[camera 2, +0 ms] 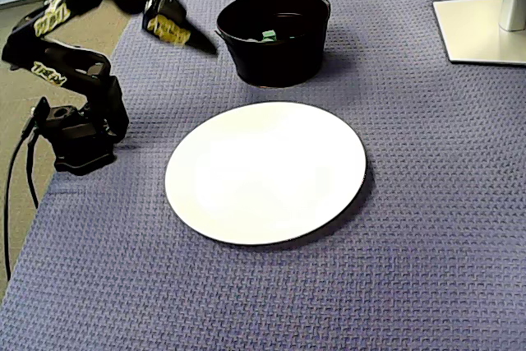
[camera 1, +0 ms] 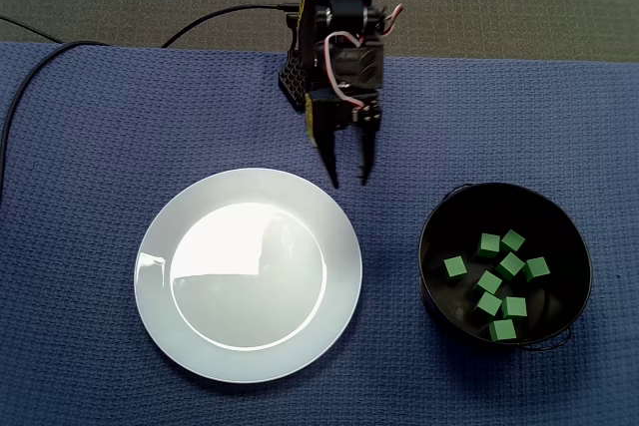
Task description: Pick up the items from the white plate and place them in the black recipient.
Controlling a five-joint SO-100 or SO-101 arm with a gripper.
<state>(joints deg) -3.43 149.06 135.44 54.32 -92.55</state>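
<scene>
**Operator:** How would the small green cubes [camera 1: 511, 265] handle, and how many were there?

**Technician:** Judged light and rigid; grip across opposite flat faces. Nine counted, all inside the round black bowl [camera 1: 431, 281]. The round white plate [camera 1: 150, 266] held none. The gripper [camera 1: 348, 183] hung parted and empty near the plate's rim.

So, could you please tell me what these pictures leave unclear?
Cubes: in a fixed view the bowl wall hides all but one.
Arm: cut off by a fixed view's top edge.
Stand: cut off by the right and top edges.
</scene>
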